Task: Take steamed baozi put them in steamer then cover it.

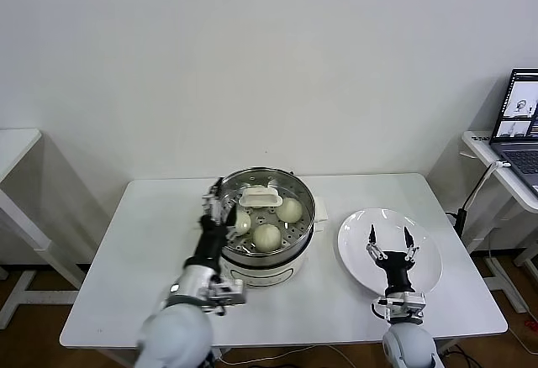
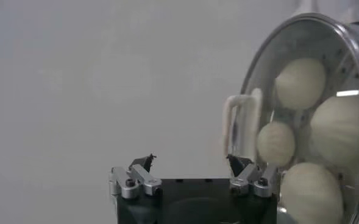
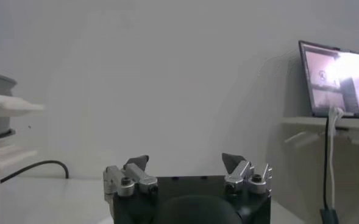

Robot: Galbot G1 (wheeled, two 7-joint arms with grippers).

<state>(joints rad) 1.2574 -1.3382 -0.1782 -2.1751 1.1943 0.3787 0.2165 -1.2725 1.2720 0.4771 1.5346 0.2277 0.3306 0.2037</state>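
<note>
**Q:** Where do the task's things lie?

**A:** The steamer (image 1: pixel 267 242) stands mid-table on its cream pot base. Inside, the buns (image 1: pixel 267 237) rest on the perforated floor; three show plainly in the head view, four in the left wrist view. The glass lid (image 1: pixel 252 181) appears seated on the steamer's rim, its cream handle (image 1: pixel 260 197) at the centre. The white plate (image 1: pixel 424 254) on the right holds no bun.

**Q:** And the grippers?

**A:** The left gripper (image 1: pixel 220 207) sits at the steamer's left rim, jaws spread and grasping nothing; the lid handle is near one fingertip but apart from it. The right gripper (image 1: pixel 389 244) hovers over the plate, likewise released and empty.

**Q:** How would these things handle?

**A:** By judgement, the buns are soft and light; a firm pinch would dent them, so a gentle grasp across the dome's widest part suits. The lid is stiff, smooth glass, likely slippery and breakable. Its raised handle is the sensible hold, not the metal rim.
</note>
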